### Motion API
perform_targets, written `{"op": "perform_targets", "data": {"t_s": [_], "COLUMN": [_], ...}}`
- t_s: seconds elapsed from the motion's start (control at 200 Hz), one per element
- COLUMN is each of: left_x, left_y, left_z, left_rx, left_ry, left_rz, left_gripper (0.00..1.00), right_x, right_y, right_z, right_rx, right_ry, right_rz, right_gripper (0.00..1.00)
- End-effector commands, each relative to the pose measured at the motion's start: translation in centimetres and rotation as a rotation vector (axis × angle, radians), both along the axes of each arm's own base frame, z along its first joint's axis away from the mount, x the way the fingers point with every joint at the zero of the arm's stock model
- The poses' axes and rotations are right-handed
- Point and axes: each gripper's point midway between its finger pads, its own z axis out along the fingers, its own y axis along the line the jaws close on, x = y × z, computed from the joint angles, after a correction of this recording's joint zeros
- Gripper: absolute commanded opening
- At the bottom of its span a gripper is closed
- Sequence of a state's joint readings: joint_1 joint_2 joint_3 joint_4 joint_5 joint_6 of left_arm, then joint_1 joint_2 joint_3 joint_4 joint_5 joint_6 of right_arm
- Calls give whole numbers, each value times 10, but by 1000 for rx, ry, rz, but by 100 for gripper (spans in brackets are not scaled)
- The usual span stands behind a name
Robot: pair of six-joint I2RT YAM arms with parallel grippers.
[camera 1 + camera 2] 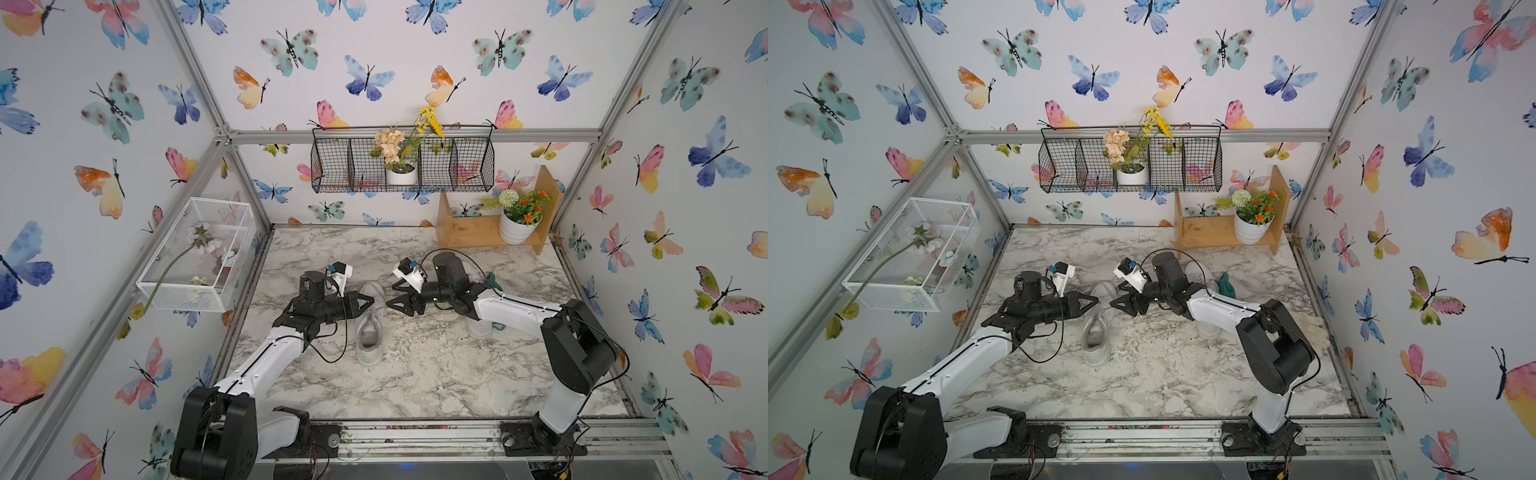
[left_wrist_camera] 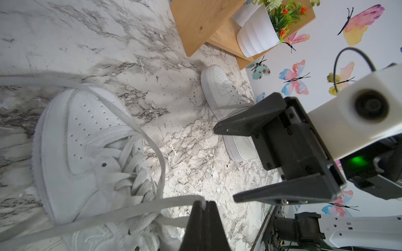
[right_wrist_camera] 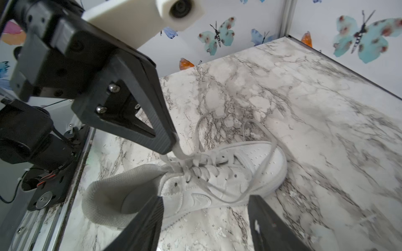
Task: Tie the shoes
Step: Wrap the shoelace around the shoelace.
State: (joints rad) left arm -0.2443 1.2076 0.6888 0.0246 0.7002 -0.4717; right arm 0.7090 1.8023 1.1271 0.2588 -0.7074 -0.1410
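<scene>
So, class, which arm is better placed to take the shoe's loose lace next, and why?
Right. Its hand is open and holds nothing, just beside the shoe in the middle of the table. The left hand is shut on one lace, so it is busy.

So the left arm (image 1: 266, 361) and right arm (image 1: 515, 309) are twins: white shell links, chunky black joint housings (image 1: 582, 349), thin black cables (image 1: 332, 357) looping outside. The left hand (image 3: 171, 147) is matte black with triangular ribbed fingers (image 3: 162, 128), silver screws (image 3: 113, 88) and a cream camera block (image 3: 139, 19) with a round lens on top. The right hand (image 2: 224, 164) matches, plus a green light (image 2: 356, 162) behind it.
</scene>
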Motion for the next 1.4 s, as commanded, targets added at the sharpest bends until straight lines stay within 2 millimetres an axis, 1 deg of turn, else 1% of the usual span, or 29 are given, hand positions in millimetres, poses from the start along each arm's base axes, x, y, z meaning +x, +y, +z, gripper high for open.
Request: {"op": "perform_targets", "data": {"t_s": [0.0, 0.135, 0.255, 0.38, 0.425, 0.551, 0.646, 0.771, 0.791, 0.836, 0.881, 0.926, 0.951, 0.986, 1.056, 1.091, 1.136, 1.161, 1.246, 1.321, 1.397], "left_x": [6, 6, 6, 6, 7, 8, 11, 14, 15, 16, 19, 21, 23, 26, 33, 36, 41, 46, 55, 63, 74], "left_y": [-2, -2, -1, -1, -1, 1, 3, 2, 2, 4, 7, 13, 17, 24, 43, 54, 67, 78, 101, 115, 120], "left_z": [7, 7, 6, 6, 7, 7, 9, 12, 12, 13, 14, 15, 15, 16, 14, 10, 3, -3, -25, -44, -59], "left_rx": [9, 13, 15, 17, 18, 27, 32, 33, 34, 39, 51, 65, 72, 84, 111, 130, 159, 201, 338, 450, 511], "left_ry": [-25, -23, -22, -22, -25, -26, -35, -43, -44, -46, -46, -48, -48, -46, -29, -11, 21, 37, 100, 157, 192], "left_rz": [1, 0, 1, 1, 3, 16, 30, 31, 30, 36, 51, 73, 86, 113, 180, 221, 271, 320, 386, 406, 405], "left_gripper": [0, 0, 0, 0, 0, 0, 0, 0, 2, 7, 18, 27, 34, 43, 53, 58, 60, 61, 62, 62, 63], "right_x": [-8, -11, -9, -10, -12, -14, -16, -16, -16, -14, -13, -12, -11, -11, -10, -9, -8, -8, -8, -7, -7], "right_y": [20, 34, 42, 51, 53, 54, 53, 52, 52, 52, 51, 49, 49, 48, 47, 47, 47, 46, 46, 46, 45], "right_z": [13, 7, 2, 3, 3, -4, -8, -10, -10, -10, -11, -12, -12, -12, -14, -14, -14, -13, -12, -11, -12], "right_rx": [86, 90, 90, 103, 104, 90, 77, 65, 63, 56, 51, 43, 41, 38, 30, 27, 22, 21, 18, 16, 8], "right_ry": [-23, -24, -20, -11, -10, 14, 33, 52, 52, 50, 48, 45, 43, 42, 41, 40, 37, 36, 31, 28, 29], "right_rz": [97, 144, 151, 176, 187, 192, 195, 189, 186, 174, 165, 151, 145, 141, 129, 124, 116, 115, 110, 107, 104], "right_gripper": [67, 67, 67, 65, 62, 48, 31, 6, 3, 2, 2, 2, 2, 2, 2, 2, 2, 2, 2, 2, 2]}}
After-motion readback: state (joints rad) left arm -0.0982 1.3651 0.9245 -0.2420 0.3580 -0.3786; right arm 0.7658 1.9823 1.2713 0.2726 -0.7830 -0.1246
